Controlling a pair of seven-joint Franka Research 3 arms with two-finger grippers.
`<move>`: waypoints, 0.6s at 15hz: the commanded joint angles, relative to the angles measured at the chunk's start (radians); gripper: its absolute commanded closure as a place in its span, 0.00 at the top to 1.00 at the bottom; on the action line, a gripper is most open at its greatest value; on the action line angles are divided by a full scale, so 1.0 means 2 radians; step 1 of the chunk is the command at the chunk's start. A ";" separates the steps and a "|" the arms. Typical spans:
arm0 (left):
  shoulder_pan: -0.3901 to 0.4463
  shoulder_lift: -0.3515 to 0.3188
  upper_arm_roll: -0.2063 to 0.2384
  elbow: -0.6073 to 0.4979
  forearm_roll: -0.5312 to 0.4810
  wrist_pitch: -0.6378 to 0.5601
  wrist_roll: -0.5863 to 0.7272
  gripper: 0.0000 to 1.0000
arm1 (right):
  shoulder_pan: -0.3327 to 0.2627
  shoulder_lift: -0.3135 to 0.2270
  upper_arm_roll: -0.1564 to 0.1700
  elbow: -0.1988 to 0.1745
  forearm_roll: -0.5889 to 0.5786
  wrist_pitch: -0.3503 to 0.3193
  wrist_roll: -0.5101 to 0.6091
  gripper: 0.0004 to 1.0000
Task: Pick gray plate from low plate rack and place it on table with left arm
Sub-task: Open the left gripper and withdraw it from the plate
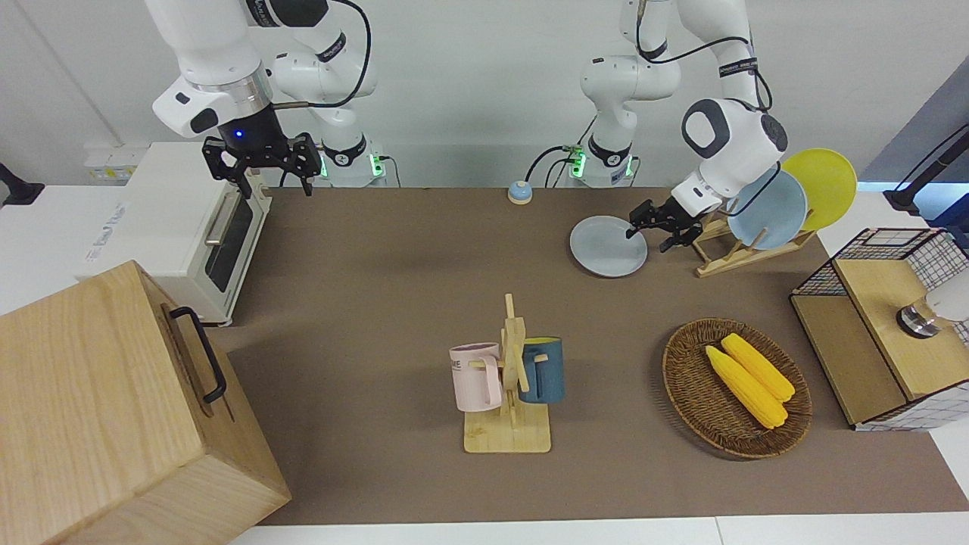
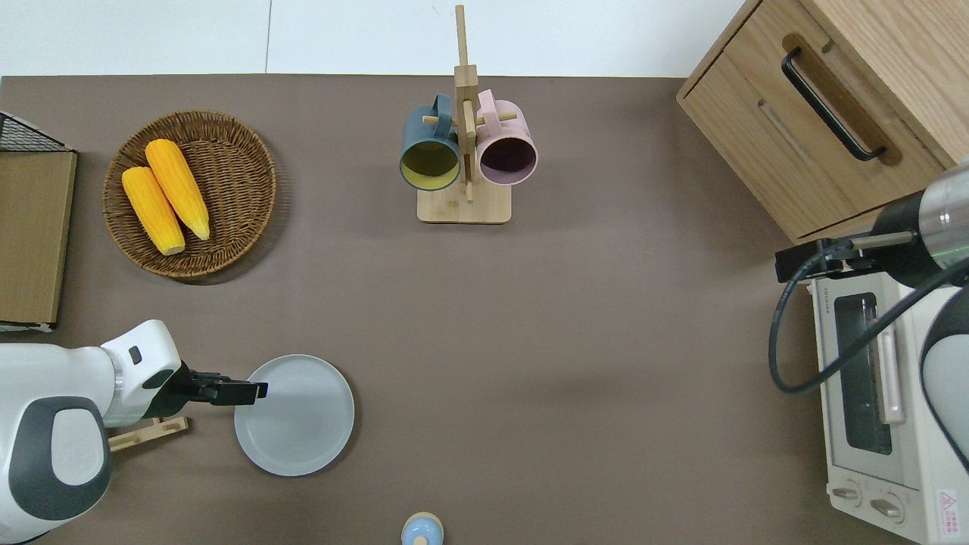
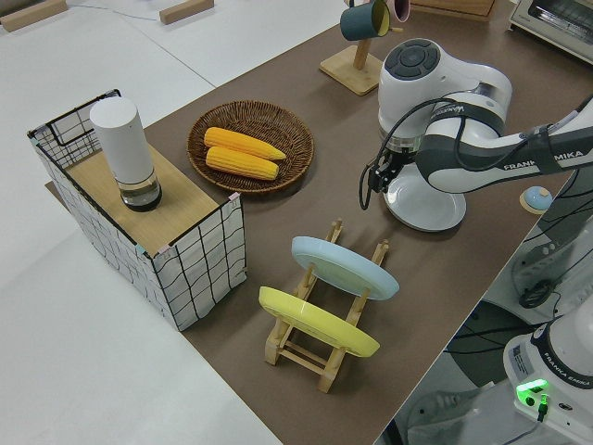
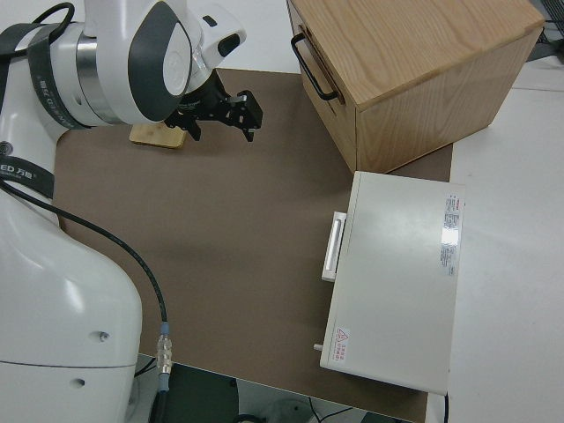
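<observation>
Brown matting covers the counter [image 1: 394, 250], which has white edges and carries all items observed. The gray plate [image 2: 295, 416] lies flat on the matting, clear of the low plate rack [image 3: 320, 348] and just beside it toward the right arm's end. It is plain, round and pale gray, with a shallow raised rim, no markings, and an unbroken outline. The left gripper [image 2: 253, 390] sits at the plate's rim on the rack side, its tips over the rim; the jaws are released, not clenched on the rim. The rack, of light wooden slats with upright pegs, holds a light blue plate [image 3: 345, 267] and a yellow plate [image 3: 315, 322], both leaning in the slots. A wicker basket [image 2: 235, 151] with two corn cobs [image 2: 165, 195] stands farther from the robots than the gray plate, well apart from it. The right gripper [image 1: 265, 163] is parked, jaws released.
</observation>
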 commanded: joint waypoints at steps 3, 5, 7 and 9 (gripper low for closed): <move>-0.008 -0.022 -0.018 0.092 0.106 -0.087 -0.140 1.00 | -0.011 0.005 0.010 0.010 -0.002 -0.008 0.007 0.98; -0.008 -0.022 -0.023 0.154 0.136 -0.158 -0.169 1.00 | -0.011 0.005 0.010 0.010 -0.002 -0.008 0.007 0.98; -0.008 -0.023 -0.037 0.198 0.153 -0.197 -0.218 1.00 | -0.011 0.005 0.010 0.010 -0.002 -0.008 0.007 0.98; -0.008 -0.022 -0.038 0.245 0.154 -0.239 -0.220 1.00 | -0.011 0.005 0.010 0.011 -0.002 -0.008 0.007 0.98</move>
